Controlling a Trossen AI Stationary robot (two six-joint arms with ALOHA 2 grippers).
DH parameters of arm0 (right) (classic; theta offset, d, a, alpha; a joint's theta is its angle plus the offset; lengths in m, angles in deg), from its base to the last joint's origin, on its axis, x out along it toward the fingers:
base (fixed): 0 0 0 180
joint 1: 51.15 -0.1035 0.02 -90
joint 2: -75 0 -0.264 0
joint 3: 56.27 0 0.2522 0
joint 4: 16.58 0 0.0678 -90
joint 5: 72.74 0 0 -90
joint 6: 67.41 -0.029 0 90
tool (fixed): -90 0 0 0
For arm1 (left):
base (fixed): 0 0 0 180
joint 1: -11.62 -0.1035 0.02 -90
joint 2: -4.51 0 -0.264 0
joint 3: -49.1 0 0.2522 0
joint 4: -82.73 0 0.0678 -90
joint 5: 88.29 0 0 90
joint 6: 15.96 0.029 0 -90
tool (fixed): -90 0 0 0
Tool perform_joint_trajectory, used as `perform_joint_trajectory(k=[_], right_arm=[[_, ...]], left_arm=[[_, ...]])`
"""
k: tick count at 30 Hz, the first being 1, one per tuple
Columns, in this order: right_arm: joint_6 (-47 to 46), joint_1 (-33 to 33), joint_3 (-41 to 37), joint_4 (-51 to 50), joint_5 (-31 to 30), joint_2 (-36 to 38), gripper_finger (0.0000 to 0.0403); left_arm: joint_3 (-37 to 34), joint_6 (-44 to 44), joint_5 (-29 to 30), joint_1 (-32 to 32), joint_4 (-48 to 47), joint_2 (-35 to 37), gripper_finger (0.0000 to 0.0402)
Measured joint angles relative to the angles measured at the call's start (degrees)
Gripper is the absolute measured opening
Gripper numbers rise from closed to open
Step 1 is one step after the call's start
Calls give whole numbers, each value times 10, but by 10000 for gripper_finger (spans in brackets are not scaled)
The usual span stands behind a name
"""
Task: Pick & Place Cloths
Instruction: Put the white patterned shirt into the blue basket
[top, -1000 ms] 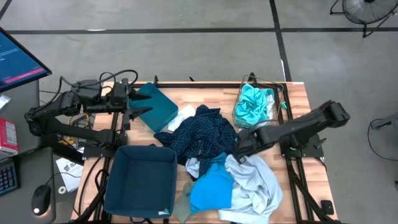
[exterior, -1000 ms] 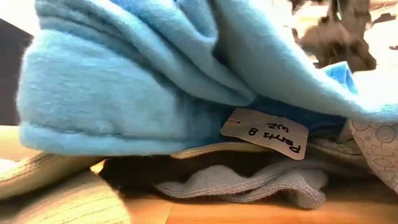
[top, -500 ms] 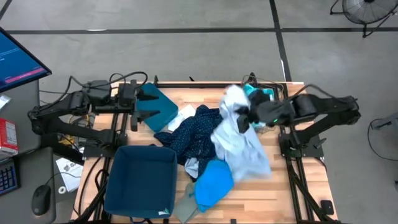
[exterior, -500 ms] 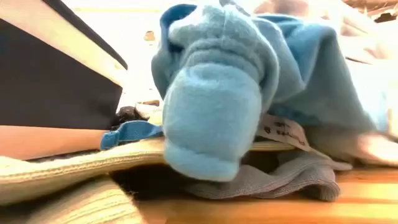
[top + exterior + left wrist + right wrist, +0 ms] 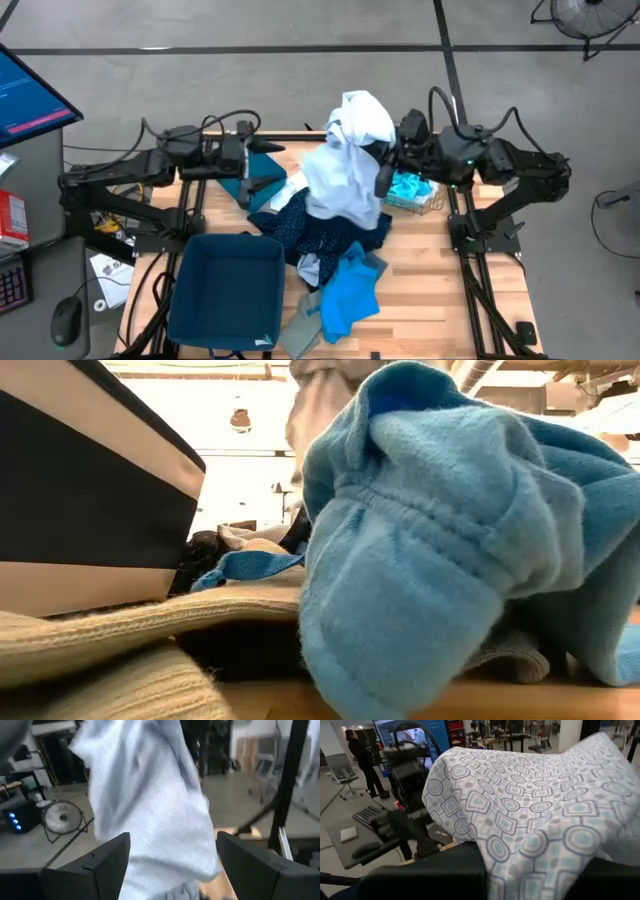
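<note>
From above: the right gripper (image 5: 383,178) has hauled the pale grey cloth (image 5: 350,165) up off the pile. A second ago it was lying flat at the front right of the table, now it hangs in a tall bunch over the back middle, next to the wire basket (image 5: 432,196) with the turquoise cloth (image 5: 408,184) in it. The right claw is clamped shut on that grey cloth. The left gripper (image 5: 262,172) has slid in from the left and sits just beside the hanging fabric, above the tipped blue bin (image 5: 262,165). The navy dotted cloth (image 5: 322,228) and the bright blue cloth (image 5: 346,292) are still on the table, next to the big blue bin (image 5: 225,290).

Low view: mostly the bright blue cloth (image 5: 430,540) right up close, since the grey one no longer covers it.

Left wrist: the two fingers (image 5: 107,862) are spread wide with the pale cloth (image 5: 150,810) hanging straight ahead of them, nothing gripped.

Right wrist: patterned fabric (image 5: 540,815) draped right over the claw.

Looks to me like a handover or a two-arm spread is being set up, not a drop yet.
</note>
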Motion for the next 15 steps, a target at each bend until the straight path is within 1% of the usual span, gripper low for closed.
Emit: perform_joint_trajectory(k=[2,7,9,12,15], right_arm=[[19,0,11,7,1,-10,10],[48,2,38,12,4,-34,9],[56,2,48,16,6,-41,9],[60,-1,53,19,26,-40,9],[61,-2,53,29,34,-40,9]], left_arm=[[1,10,-16,0,14,-15,282],[0,20,-39,0,11,-54,282],[0,25,-41,0,11,-68,282],[0,26,-41,0,12,-88,282],[0,33,-41,-3,29,-111,283]])
